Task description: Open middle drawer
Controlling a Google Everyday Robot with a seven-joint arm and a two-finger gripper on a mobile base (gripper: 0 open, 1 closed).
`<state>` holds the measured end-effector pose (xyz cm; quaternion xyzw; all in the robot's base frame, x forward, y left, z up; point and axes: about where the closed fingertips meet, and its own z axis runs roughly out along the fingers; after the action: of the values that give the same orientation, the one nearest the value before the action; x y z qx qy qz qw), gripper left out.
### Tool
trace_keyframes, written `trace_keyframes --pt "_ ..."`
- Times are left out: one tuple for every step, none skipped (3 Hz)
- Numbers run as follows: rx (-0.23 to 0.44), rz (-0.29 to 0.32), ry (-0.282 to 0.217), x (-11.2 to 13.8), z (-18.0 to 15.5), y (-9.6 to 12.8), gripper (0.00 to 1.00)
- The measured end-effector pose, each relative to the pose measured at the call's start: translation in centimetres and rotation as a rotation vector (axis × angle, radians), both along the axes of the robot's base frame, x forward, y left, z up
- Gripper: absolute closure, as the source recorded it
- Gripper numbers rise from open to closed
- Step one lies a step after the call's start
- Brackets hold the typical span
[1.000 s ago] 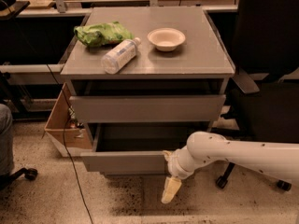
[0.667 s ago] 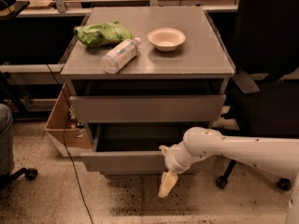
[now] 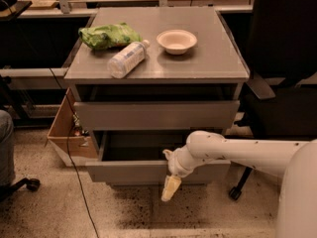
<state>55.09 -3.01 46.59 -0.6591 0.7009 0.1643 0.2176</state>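
Hanging down before the pulled-out middle drawer (image 3: 129, 171), gripper (image 3: 167, 196) fingers (image 3: 172, 184) open, arm (image 3: 237, 150) stretched in from the right.

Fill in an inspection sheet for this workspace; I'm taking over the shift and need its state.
Surface: grey cabinet top, carrying three things.
Job's things: middle drawer stands out, its grey inside showing; upper drawer less far out.
Clutter: green bag, bottle on its side and bowl upright, all on the top.
Grippers: gripper hangs pointing down in front of the middle drawer's front; arm reaches in from the picture's right.
Cables: thin black cable runs down past the cabinet's left side to the floor.
Surroundings: cardboard box left of the cabinet, black chair to the right, speckled floor.
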Motion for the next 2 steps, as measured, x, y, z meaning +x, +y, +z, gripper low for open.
trace_keyframes --pt "0.002 -0.005 0.001 1.5 -1.2 0.5 0.0" --pt "0.0 -0.01 0.019 2.1 -2.8 0.8 0.04"
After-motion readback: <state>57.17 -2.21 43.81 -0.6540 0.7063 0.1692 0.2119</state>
